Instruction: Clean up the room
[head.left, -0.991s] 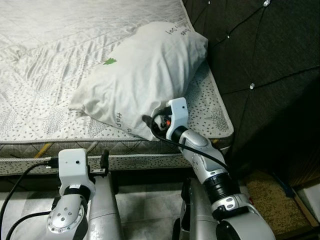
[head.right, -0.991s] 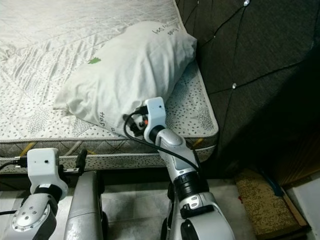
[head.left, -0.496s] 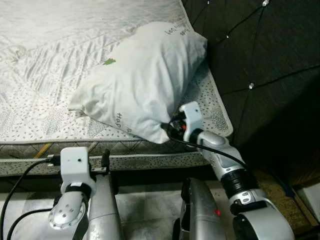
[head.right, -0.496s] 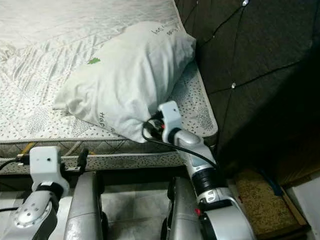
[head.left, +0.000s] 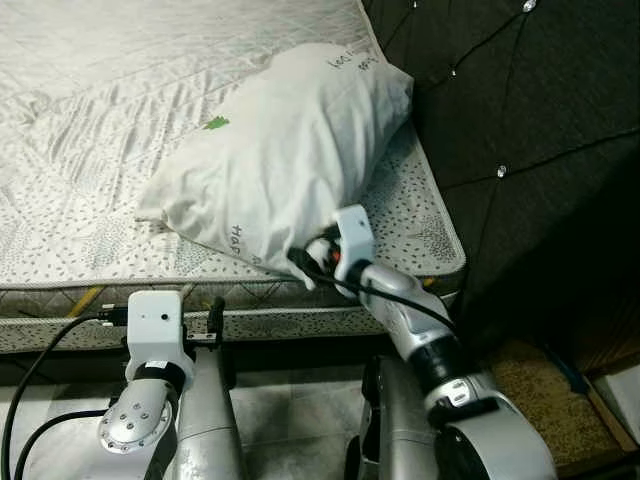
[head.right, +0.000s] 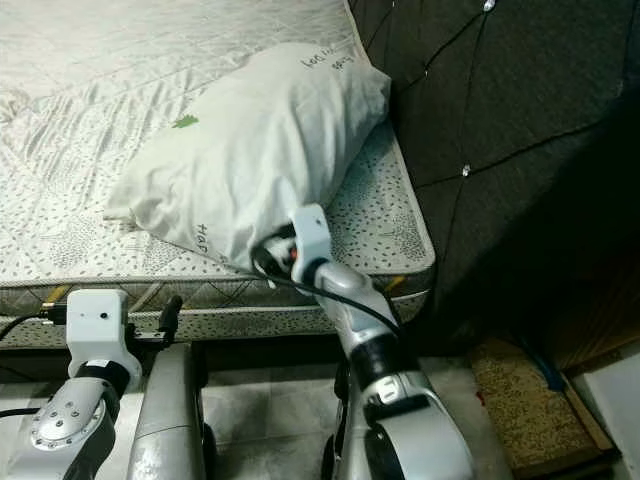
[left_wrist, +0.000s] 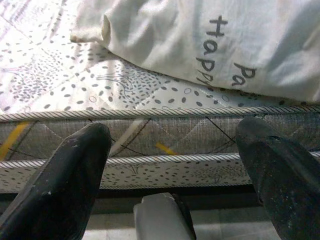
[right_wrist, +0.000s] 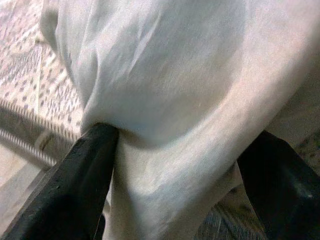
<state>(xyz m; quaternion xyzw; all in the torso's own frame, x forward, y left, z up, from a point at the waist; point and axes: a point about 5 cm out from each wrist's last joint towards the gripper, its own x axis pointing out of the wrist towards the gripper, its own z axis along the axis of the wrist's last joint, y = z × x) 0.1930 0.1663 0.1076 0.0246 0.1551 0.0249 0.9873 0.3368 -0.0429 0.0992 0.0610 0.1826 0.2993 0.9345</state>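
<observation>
The pillow (head.left: 283, 150) lies on the bed (head.left: 120, 90), at the mattress corner nearest the dark tufted headboard (head.left: 520, 120), its far end leaning against that padding and its near corner reaching the mattress edge. It is white, with a small green mark on top and grey lettering along its lower side. The right hand (right_wrist: 175, 180) is at that near corner: in the right wrist view its two black fingers (right_wrist: 75, 185) stand spread on either side of a fold of the white fabric, which bulges between them, so the hand is open around the pillow corner rather than clenched flat. The left hand (left_wrist: 175, 170) hangs low in front of the bed's side, released, its fingers (left_wrist: 65, 185) wide apart with nothing between them, pointing at the quilted mattress border just below the pillow.
</observation>
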